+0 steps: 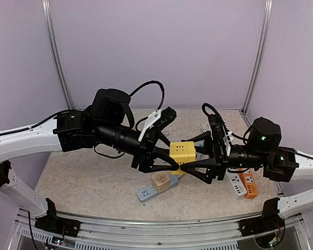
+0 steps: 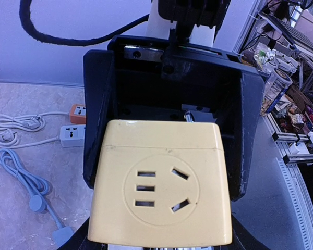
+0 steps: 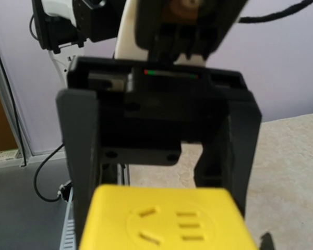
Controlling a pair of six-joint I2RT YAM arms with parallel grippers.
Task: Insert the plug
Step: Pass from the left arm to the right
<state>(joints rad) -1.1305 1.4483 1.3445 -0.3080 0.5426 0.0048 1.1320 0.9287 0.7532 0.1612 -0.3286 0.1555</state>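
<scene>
A yellow cube socket adapter [image 1: 182,152] hangs in the air at the table's middle, between both grippers. My left gripper [image 1: 172,155] reaches it from the left, my right gripper [image 1: 194,155] from the right, and each has one finger behind the cube and one in front. Only the left one looks shut on it. In the left wrist view the cube [image 2: 159,187] fills the lower frame, socket face towards the camera, with the right gripper's black fingers [image 2: 246,130] flanking its far half. In the right wrist view the cube [image 3: 161,224] sits low, with the left gripper's fingers [image 3: 81,156] beside it.
A blue-grey power strip [image 1: 147,193] lies on the table below the cube with a tan cube adapter [image 1: 160,180] on it. A white strip [image 1: 233,185] and an orange strip [image 1: 248,185] lie at the right, with coiled cables [image 2: 15,125] by them.
</scene>
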